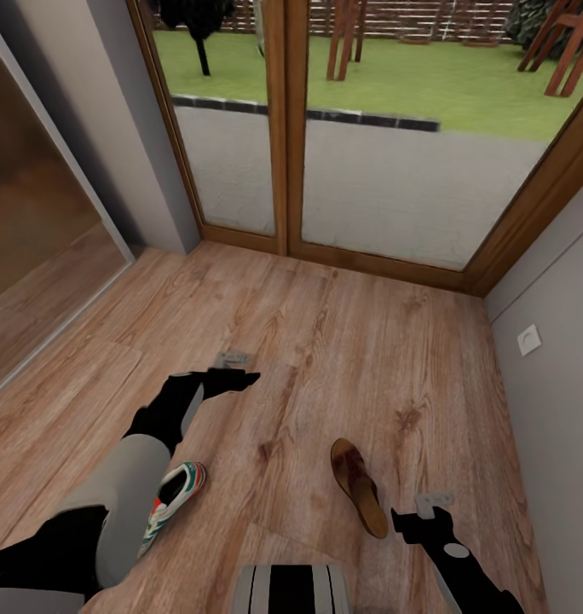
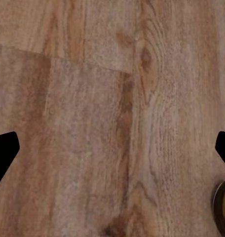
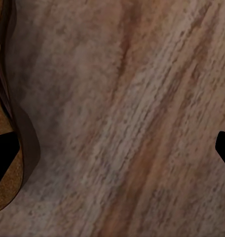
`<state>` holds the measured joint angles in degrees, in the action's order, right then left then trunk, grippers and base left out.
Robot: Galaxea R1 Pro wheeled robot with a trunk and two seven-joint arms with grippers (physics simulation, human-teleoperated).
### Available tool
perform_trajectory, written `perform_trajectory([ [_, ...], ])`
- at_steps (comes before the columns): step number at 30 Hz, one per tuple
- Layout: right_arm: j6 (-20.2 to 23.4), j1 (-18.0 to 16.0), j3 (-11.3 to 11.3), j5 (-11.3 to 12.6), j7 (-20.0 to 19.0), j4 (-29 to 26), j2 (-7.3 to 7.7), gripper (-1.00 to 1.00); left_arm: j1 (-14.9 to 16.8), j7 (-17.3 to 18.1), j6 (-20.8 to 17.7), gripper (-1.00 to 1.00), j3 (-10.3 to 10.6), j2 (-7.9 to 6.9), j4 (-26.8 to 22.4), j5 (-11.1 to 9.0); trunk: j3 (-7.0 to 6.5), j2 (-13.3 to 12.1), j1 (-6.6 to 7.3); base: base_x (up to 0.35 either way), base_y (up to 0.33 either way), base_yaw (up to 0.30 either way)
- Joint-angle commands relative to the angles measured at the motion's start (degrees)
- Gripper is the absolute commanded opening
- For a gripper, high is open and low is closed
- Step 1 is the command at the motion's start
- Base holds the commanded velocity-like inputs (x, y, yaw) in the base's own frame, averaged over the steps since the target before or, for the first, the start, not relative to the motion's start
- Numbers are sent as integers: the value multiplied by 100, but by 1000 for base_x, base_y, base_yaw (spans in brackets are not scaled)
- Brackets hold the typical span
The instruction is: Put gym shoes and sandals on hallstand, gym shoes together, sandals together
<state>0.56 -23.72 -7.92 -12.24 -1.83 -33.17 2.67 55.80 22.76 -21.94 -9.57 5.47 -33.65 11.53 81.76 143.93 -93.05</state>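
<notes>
One gym shoe (image 1: 177, 493), white with green and red trim, lies on the corridor floor (image 1: 326, 358), partly hidden under my left forearm. A brown sandal (image 1: 358, 486) with a tan footbed lies to its right. My left gripper (image 1: 233, 359) hovers open over bare planks, ahead of the shoe; its wrist view (image 2: 112, 153) has floor between the fingertips (image 2: 4, 153). My right gripper (image 1: 434, 498) is open just right of the sandal's heel. In the right wrist view the sandal (image 3: 9, 123) lies beside one fingertip (image 3: 224, 148) pair's far side, not between them. The hallstand is out of view.
Wood-framed glass doors (image 1: 287, 128) close off the corridor ahead. A mirrored sliding wardrobe door (image 1: 36, 213) runs along the left. A grey wall with a white socket (image 1: 528, 339) stands on the right. My base (image 1: 291, 588) is at the bottom edge.
</notes>
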Motion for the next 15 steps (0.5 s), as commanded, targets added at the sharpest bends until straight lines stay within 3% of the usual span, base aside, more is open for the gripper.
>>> perform_trajectory([
  [1,6,-1,-25,-59,-19,-5,-4,100,11,52,-39,100,-47,34,-84,63,4,1,1,0,0,-3],
  [2,6,-1,-25,-59,-19,-5,-4,100,18,52,-53,100,-45,57,-161,63,4,1,1,0,0,-3],
  [3,2,-1,-19,-59,-19,-5,-10,100,44,53,-320,100,-30,154,-592,61,4,1,1,0,0,0],
  [15,-3,-1,-16,-59,-19,-5,-49,100,-17,38,-746,100,377,149,-964,52,8,1,1,0,0,10],
])
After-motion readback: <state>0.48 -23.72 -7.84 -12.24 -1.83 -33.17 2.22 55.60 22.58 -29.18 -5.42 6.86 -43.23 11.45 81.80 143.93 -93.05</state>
